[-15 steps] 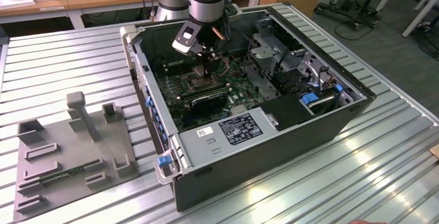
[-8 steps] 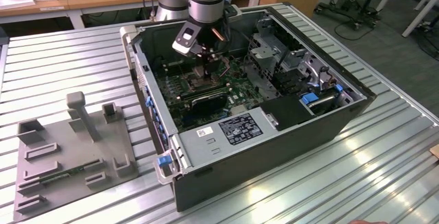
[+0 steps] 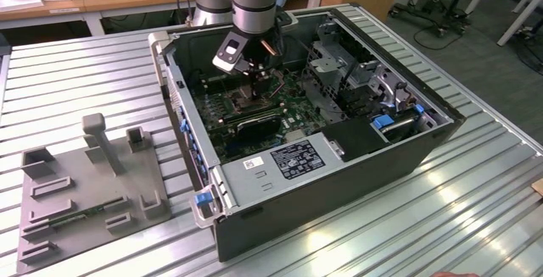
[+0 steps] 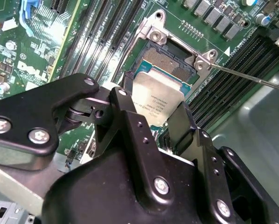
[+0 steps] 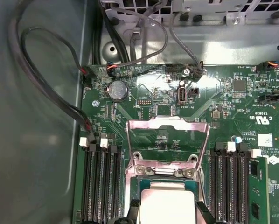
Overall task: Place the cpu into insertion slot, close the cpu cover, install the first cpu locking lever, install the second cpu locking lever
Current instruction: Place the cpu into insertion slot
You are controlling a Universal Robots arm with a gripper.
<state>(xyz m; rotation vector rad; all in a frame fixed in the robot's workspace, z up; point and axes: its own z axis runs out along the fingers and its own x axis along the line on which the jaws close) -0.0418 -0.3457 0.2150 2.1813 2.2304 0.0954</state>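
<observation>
Top of case point(image 3: 339, 188) open; entry from above free. Over the insertion slot point(image 4: 170, 63) hangs the gripper point(image 4: 151, 108), clamped on the cpu point(image 4: 158, 91); visible part of slot mouth clear. The cpu cover point(image 5: 167, 123) stands raised at the slot's hinge edge, barring that side. Low memory slots point(image 5: 100, 186) flank two sides. A lever rod point(image 4: 251, 78) juts from one slot corner. Loose cables point(image 5: 81, 123) loop along the motherboard point(image 5: 144, 107) edge.
</observation>
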